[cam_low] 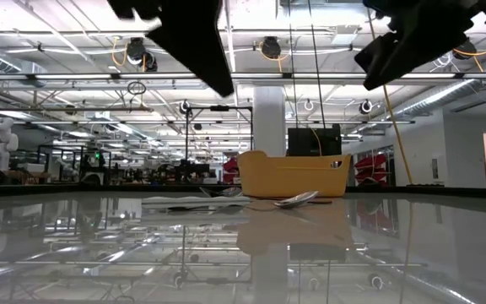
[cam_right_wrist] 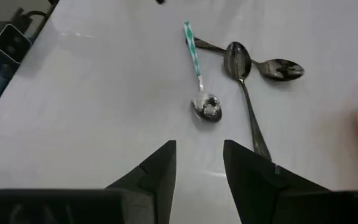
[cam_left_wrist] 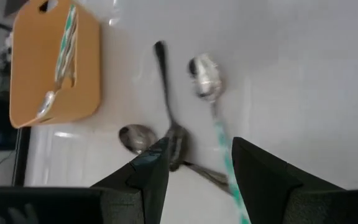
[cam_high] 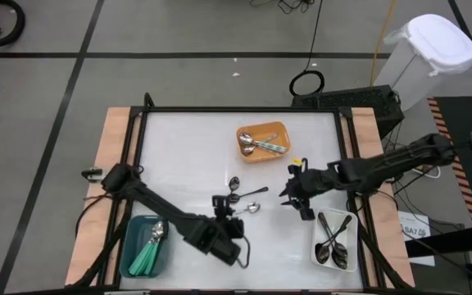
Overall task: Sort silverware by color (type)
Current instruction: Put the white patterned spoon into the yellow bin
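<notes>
over the loose spoons (cam_high: 244, 197), left end effector (cam_left_wrist: 194, 168) and right end effector (cam_right_wrist: 199, 163) hover parted, empty.

3 spoons (cam_high: 242, 197) lie together in the middle of the table (cam_high: 187, 147). Behind them sits a tray (cam_high: 262, 141) with 2 spoons in it. At the front left, another tray (cam_high: 147, 246) holds a bunch of spoons. At the front right, a third tray (cam_high: 336, 240) holds more spoons.
</notes>
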`<state>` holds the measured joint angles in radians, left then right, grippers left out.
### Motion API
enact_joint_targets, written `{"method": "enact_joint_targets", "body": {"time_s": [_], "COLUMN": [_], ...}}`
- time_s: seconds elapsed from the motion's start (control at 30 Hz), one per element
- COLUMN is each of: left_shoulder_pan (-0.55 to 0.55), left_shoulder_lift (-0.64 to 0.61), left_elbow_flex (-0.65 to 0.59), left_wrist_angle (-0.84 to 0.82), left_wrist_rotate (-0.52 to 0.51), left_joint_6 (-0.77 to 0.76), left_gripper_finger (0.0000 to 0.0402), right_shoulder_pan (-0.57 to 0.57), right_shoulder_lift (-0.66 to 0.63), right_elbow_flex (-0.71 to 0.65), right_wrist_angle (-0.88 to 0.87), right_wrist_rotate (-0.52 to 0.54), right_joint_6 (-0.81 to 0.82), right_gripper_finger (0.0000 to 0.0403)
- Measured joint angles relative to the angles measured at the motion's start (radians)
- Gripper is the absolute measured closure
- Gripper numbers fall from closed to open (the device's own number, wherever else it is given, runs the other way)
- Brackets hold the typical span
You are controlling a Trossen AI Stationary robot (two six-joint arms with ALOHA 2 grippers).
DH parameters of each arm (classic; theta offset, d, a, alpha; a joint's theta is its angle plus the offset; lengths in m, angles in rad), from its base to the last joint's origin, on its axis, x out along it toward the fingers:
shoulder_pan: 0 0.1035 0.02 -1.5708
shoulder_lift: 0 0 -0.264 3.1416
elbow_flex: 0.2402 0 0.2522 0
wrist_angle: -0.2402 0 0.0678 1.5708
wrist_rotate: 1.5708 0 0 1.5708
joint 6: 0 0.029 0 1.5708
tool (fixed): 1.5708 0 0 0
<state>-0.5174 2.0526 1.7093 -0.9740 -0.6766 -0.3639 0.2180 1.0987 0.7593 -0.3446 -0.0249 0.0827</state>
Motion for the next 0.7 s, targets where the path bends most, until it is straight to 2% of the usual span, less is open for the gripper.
{"method": "enact_joint_targets", "body": {"time_s": [0.17, 0.27, 0.43, 0.6, 0.7], "left_shoulder_pan": [0.076, 0.120, 0.151, 0.139, 0.135], "left_shoulder_lift": [0.019, 0.048, 0.117, 0.148, 0.148], "left_elbow_flex": [0.000, 0.000, 0.000, -0.001, -0.001], "left_wrist_angle": [0.006, 0.052, 0.091, -0.010, -0.005], "left_wrist_rotate": [0.013, 0.085, 0.220, 0.233, 0.233], "left_joint_6": [0.007, 0.040, 0.071, 0.004, 0.001], "left_gripper_finger": [0.0227, 0.0227, 0.0227, 0.0227, 0.0227], "right_shoulder_pan": [0.041, 0.049, 0.061, 0.092, 0.115], "right_shoulder_lift": [-0.005, -0.003, 0.007, 0.019, 0.028], "right_elbow_flex": [0.000, 0.000, 0.000, -0.001, -0.002], "right_wrist_angle": [-0.009, -0.009, -0.042, -0.108, -0.124], "right_wrist_rotate": [0.086, 0.153, 0.156, 0.157, 0.157], "right_joint_6": [0.022, 0.023, 0.063, 0.127, 0.147], "right_gripper_finger": [0.0275, 0.0275, 0.0275, 0.0275, 0.0275]}}
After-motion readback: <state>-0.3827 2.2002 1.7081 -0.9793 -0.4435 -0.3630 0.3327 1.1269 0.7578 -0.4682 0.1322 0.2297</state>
